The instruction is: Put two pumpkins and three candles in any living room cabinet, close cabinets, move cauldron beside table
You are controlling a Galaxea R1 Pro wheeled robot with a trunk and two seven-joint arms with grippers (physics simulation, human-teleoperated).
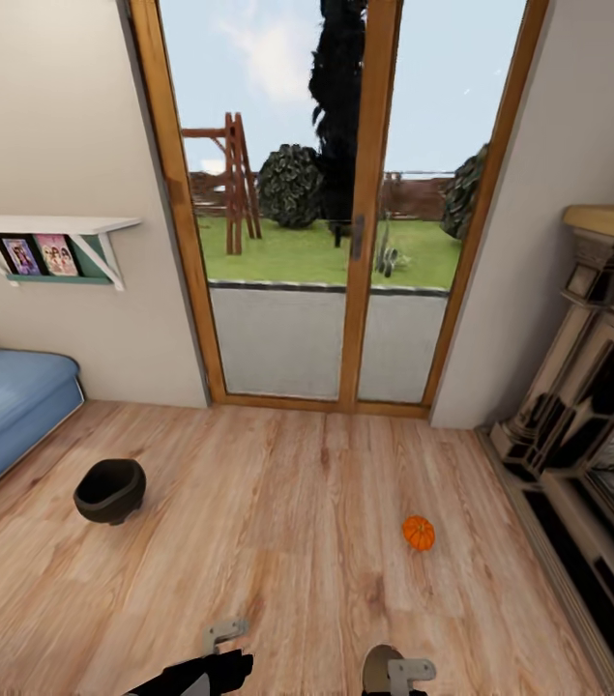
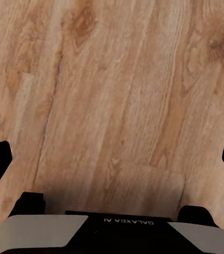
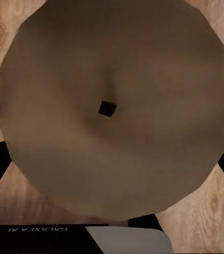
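Facing a tall wood-framed glass door (image 1: pixel 340 222) that looks onto a lawn, we stand on the light plank floor (image 1: pixel 287 541) of the living room. One pumpkin (image 1: pixel 419 533) lies on the boards to our right front, well apart from everything else, between us and the ornate fireplace (image 1: pixel 597 416) along the right wall. The cauldron (image 1: pixel 110 490) sits upright on the floor to our left front, near the end of the blue sofa (image 1: pixel 2 406), its wide mouth facing up. Above the sofa a white wall shelf (image 1: pixel 50 232) carries a few small pictures. At the lower edge of the head view we see our left claw (image 1: pixel 212 667) and our right claw (image 1: pixel 398 672). The left claw (image 2: pixel 114 159) hangs over bare planks with its fingers spread wide and nothing between them. The right claw (image 3: pixel 112 164) holds a candle (image 3: pixel 114 106), its fingers pressed to either side of the stubby cylinder, whose round brownish-grey end with a small dark wick spot faces the wrist camera; in the head view the same candle (image 1: pixel 381 665) shows as a rounded stub at that claw.
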